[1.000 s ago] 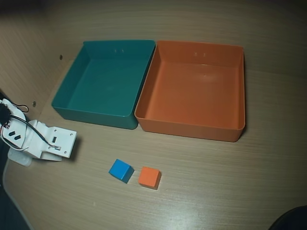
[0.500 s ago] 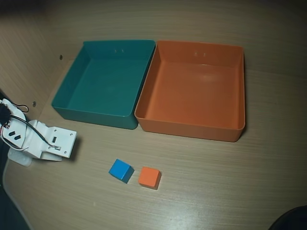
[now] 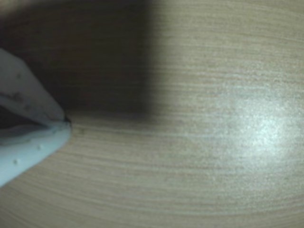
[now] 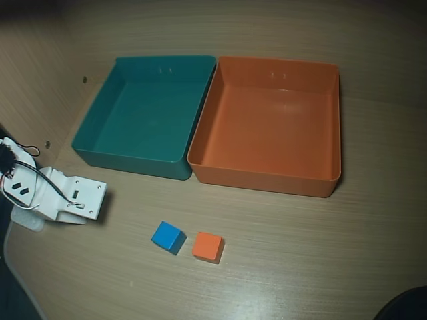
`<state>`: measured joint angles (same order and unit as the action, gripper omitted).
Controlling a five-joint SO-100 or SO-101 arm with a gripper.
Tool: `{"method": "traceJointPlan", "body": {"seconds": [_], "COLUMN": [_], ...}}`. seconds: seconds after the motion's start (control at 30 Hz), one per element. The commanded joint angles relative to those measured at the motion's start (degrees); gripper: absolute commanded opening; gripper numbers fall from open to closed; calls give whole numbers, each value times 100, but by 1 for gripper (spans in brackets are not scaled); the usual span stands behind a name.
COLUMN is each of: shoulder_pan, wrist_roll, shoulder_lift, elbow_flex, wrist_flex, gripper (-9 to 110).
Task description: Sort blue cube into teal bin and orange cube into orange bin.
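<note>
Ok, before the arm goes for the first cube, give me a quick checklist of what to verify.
1. Small blue cube free on the wooden table: ok.
2. Small orange cube apart from it, narrow gap: ok.
3. Shallow teal plastic bin empty: ok.
4. Shallow orange plastic bin empty: ok.
5. Hand empty, tips together in the wrist view: ok.
6. Cubes visible to wrist camera: not ok, only table.

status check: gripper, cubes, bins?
Gripper shut, empty, off left in overhead view. Blue cube and orange cube on table. Teal bin, orange bin empty. Nothing blocking.
</note>
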<state>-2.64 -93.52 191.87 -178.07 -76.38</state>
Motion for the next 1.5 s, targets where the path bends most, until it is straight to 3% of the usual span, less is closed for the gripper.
{"method": "traceJointPlan", "body": {"seconds": [0.0, 0.17, 0.4, 0.57, 1.07, 1.47], "shoulder_pan": [44, 26, 44, 35, 35, -9], "wrist_roll": [-79, -79, -79, -79, 0, -44], "shoulder_lift": [18, -229, -2083, -3753, -8710, -11522], "elbow_flex": [-246, 545, 2408, 4043, 8763, 10846], "wrist_flex": [-62, -62, 26, 35, 35, 35], "gripper": [-6, -2, 25, 36, 37, 37]}}
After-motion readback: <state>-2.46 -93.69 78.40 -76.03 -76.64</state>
